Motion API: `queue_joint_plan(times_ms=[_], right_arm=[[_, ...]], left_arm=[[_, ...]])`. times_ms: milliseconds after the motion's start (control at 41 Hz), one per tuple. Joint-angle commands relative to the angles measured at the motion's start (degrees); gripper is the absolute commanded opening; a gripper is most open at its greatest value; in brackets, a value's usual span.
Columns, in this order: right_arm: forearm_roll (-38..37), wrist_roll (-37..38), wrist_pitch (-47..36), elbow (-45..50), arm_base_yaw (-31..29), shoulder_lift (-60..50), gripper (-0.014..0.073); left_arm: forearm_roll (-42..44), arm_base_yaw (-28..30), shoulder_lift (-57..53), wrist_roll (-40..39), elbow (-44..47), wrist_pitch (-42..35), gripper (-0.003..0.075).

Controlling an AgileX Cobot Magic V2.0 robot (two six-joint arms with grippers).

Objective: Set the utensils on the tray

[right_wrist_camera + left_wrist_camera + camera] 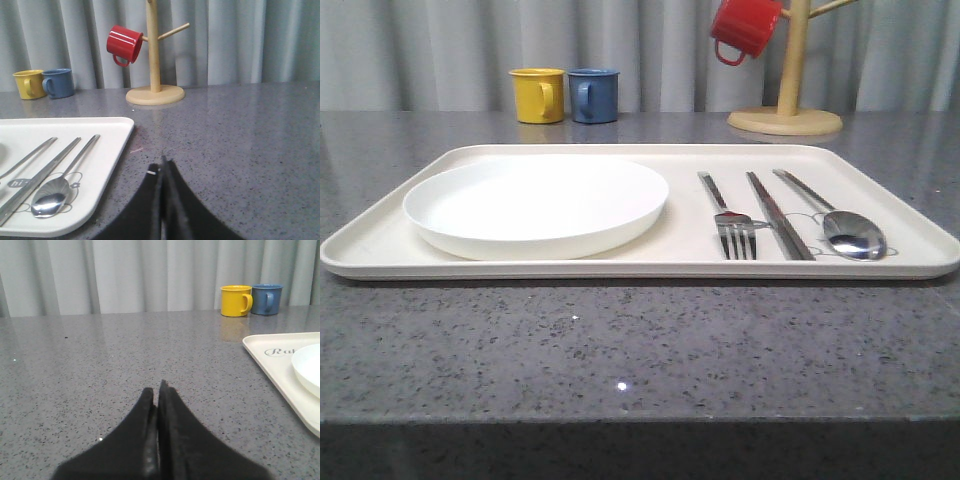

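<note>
Right hand (162, 167) closed, utensils (47, 172) beside

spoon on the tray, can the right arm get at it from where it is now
Probably yes. The spoon lies nearest the tray's right rim, and the right gripper rests shut on bare counter just beside that rim. Only the low rim lies between them.

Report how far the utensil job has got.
Done, by the look of it: the fork, the flat stick-like piece and the spoon all lie side by side on the tray, right of the white plate. In hand: nothing; the left gripper and right gripper are shut and empty, off the tray. Left: no loose utensil is visible on the table.
</note>
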Motion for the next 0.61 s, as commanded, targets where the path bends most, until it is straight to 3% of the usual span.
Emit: queue_joint_plan(times_ms=[0, 219, 585], right_arm=[[-2.0, 2.2, -5.1, -0.1, -0.4, -1.0, -0.0122], [0.4, -2.0, -5.2, -0.1, -0.4, -1.0, -0.0122], [0.8, -2.2, -5.3, -0.1, -0.4, -0.9, -0.0122]], left_arm=[[-0.5, -0.4, -1.4, -0.6, -0.1, -5.0, -0.0018], [-0.5, -0.4, -1.4, -0.6, -0.1, -5.0, -0.0018], [-0.5, -0.4, -1.4, -0.6, -0.1, -5.0, -0.0018]])
